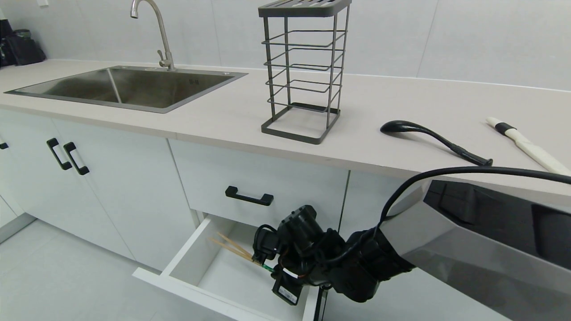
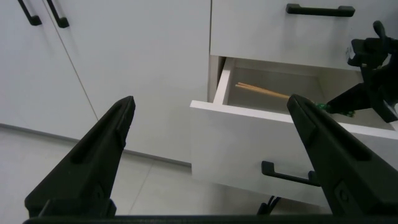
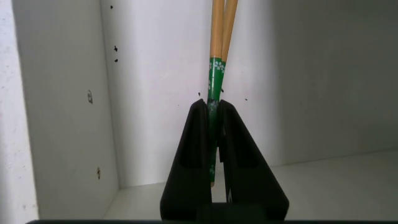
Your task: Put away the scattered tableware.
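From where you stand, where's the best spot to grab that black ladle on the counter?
Probably the middle of the handle, from straight above. The ladle lies flat on the counter, bowl toward the rack, and its slim handle has open space on both sides.

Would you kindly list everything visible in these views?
Chopsticks: one pair, wooden with green ends, tips inside the open drawer.
Ladle: one, black, right part of the counter.
Knife: one, white with black band, counter's far right.
Rack: one, dark wire, mid-counter.
Sink: one, steel, counter's left.
Tap: one, steel, behind the sink.
Drawers: two, white, below the counter.
Left gripper: open, before the open drawer.
Right gripper: shut on the chopsticks.
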